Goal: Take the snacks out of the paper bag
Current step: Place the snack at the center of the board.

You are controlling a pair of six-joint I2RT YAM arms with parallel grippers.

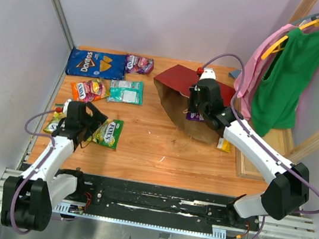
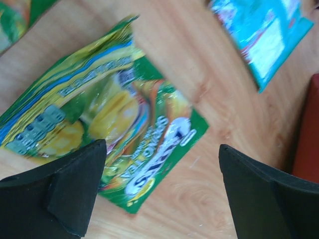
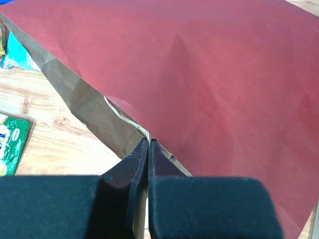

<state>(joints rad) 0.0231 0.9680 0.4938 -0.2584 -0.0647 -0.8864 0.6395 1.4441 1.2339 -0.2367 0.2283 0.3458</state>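
The paper bag (image 1: pixel 180 82), red outside and brown inside, lies on its side at the back middle with its mouth facing front left. My right gripper (image 1: pixel 192 107) is shut on the upper rim of its mouth; in the right wrist view the jaws (image 3: pixel 148 143) pinch the brown edge under the red panel (image 3: pixel 224 74). A purple packet (image 1: pixel 196 116) shows inside the bag. My left gripper (image 1: pixel 91 119) is open and empty, just above a green snack packet (image 1: pixel 109 133), which fills the left wrist view (image 2: pixel 109 114) between the spread fingers (image 2: pixel 75 189).
Snacks lie at the left: a blue Doritos bag (image 1: pixel 97 63), a purple Fox's bag (image 1: pixel 139 63), a teal packet (image 1: pixel 126 91), an orange packet (image 1: pixel 89 90). A yellow packet (image 1: pixel 223 145) lies by the bag's right end. Green and pink clothes (image 1: pixel 281 71) hang on a wooden rack at the right.
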